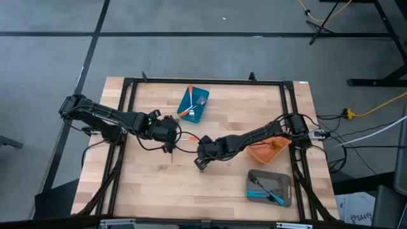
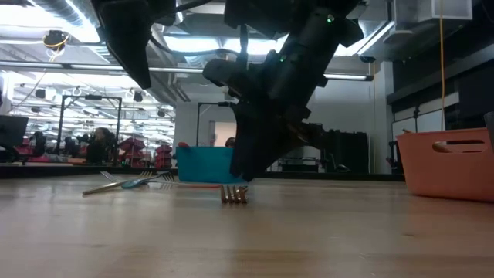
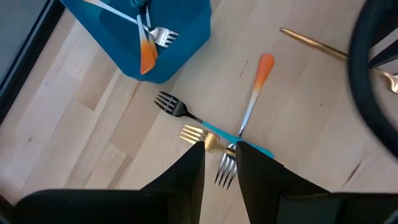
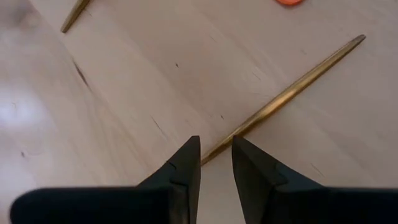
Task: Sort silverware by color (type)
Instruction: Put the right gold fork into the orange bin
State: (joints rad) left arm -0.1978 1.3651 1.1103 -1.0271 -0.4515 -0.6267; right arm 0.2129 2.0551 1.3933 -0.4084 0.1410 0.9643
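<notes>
Both arms were mid-desk point(image 1: 152, 184), each over a pick.

Left gripper point(image 3: 219, 163) sat well above a small pile: a blue fork point(image 3: 214, 127), a gold fork point(image 3: 202, 138) and an orange fork point(image 3: 252, 106) crossed on top of each other. Jaws were parted by a narrow gap, fingertips still well clear of the forks below. Nothing held as far as I could see.

Right gripper point(image 4: 216, 155) was low over a gold handle point(image 4: 292, 90) lying flat on the wood. Jaws a slim gap apart, the handle's near end running into that gap. Not lifted, and I couldn't tell if the pads were touching it.

Bins: blue bin point(image 1: 193, 105) at the far middle had forks in it, two orange-handled; orange bin point(image 1: 270, 151) under the right arm; grey bin point(image 1: 269, 187) near right with a blue-handled piece inside.

My read: sorting was partly done, and the step in hand was grasping, not carrying.

Next for the left: single out one fork from the crossed pile, or two come up together. Next for the right: close on the thin flat handle squarely, since it could skid or roll out.
</notes>
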